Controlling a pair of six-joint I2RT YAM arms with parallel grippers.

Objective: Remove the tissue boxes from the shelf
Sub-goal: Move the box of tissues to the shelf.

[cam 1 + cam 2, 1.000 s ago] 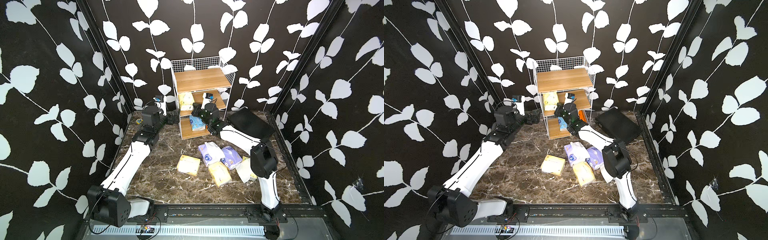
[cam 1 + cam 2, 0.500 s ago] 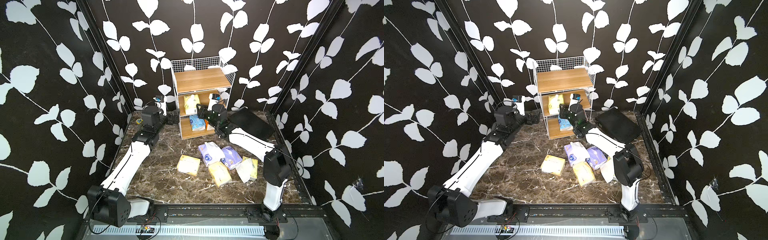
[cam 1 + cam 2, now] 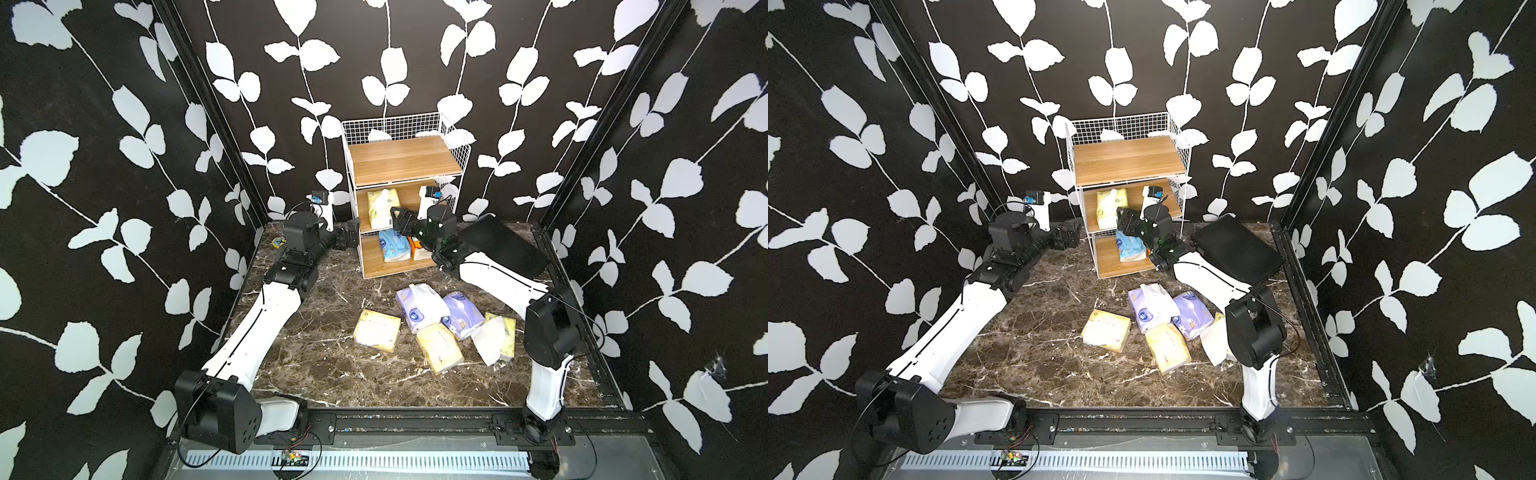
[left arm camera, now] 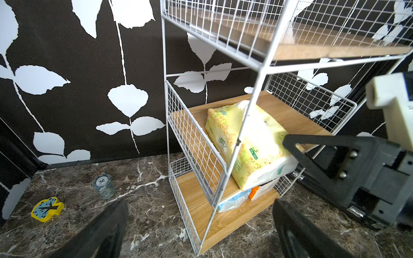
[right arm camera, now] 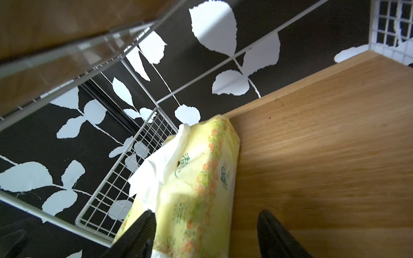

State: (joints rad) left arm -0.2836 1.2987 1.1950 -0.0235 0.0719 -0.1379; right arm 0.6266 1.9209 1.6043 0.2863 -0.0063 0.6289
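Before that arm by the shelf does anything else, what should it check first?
1. Right tool open: ok, jaws spread.
2. Yellow pack fully between them: cannot tell; one finger overlaps its edge.
3. Pack resting on the shelf's middle board: ok, front end overhanging.
4. Left tool out of the way: ok, open, empty, beside the shelf.
5. Bare marble table for dropping: ok.
6. Shelf emptied: not ok; blue pack and orange box sit on the bottom board.

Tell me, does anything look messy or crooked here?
Yes. The yellow pack on the middle board of the shelf sits tilted, its end jutting past the front edge, with a tissue sticking out. On the tabletop, five packs lie jumbled, some overlapping.
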